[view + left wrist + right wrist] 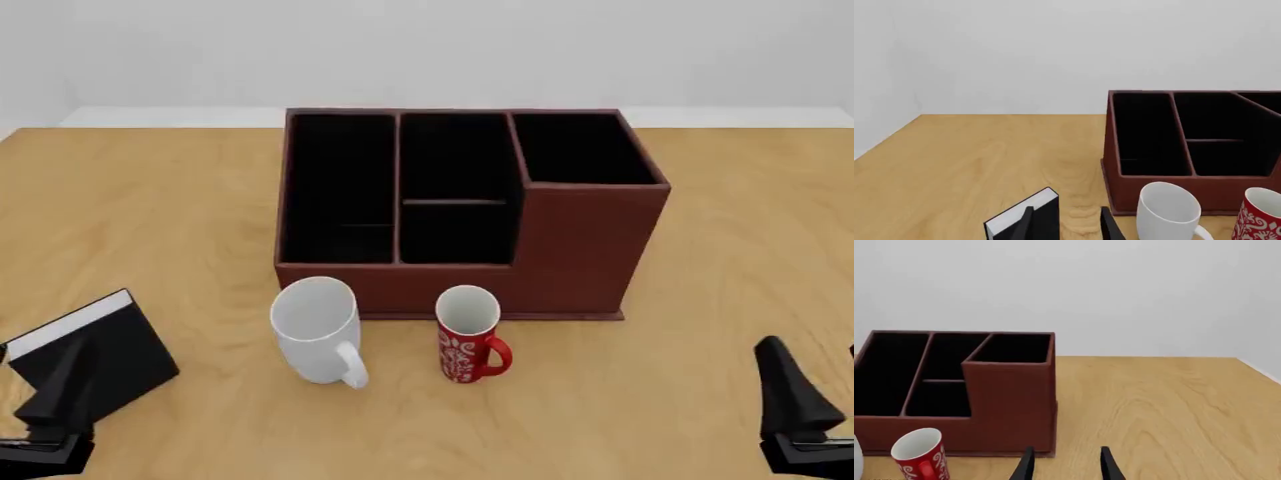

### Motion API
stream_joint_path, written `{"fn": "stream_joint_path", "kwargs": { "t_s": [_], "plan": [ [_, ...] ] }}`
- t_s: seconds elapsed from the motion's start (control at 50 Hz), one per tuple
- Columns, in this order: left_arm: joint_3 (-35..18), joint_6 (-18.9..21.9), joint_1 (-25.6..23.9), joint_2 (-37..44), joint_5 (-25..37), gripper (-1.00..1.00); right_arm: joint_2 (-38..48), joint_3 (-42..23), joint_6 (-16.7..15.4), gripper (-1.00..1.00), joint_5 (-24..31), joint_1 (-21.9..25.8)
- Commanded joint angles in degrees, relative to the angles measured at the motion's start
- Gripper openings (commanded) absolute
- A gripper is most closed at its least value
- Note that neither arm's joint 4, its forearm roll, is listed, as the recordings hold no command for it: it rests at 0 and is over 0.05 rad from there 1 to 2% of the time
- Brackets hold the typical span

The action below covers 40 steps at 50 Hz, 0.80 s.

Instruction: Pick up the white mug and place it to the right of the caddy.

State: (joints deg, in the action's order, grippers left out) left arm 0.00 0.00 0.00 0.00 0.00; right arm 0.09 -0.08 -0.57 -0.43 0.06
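Our left gripper and right gripper both sit spread and empty, so reaching for the white mug we risk toppling the red mug just beside it.

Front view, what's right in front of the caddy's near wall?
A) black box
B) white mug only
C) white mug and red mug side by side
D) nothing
C: the white mug and red mug stand upright side by side before the caddy near wall; the black box sits off to the left.
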Motion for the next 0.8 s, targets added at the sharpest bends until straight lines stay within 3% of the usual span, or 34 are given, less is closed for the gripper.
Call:
{"fn": "stream_joint_path", "kwargs": {
  "t_s": [0.02, 0.46, 0.8],
  "plan": [
    [0.0, 0.0, 0.0, 0.0, 0.0, 1.0, 0.08, -0.11, -0.69, 1.0, 0.06, 0.64],
    [0.0, 0.0, 0.0, 0.0, 0.0, 1.0, 0.1, -1.64, 0.45, 1.0, 1.27, 2.62],
    [0.0, 0.0, 0.0, 0.0, 0.0, 1.0, -0.09, -4.22, -2.03, 1.0, 1.48, 4.74]
  ]
}}
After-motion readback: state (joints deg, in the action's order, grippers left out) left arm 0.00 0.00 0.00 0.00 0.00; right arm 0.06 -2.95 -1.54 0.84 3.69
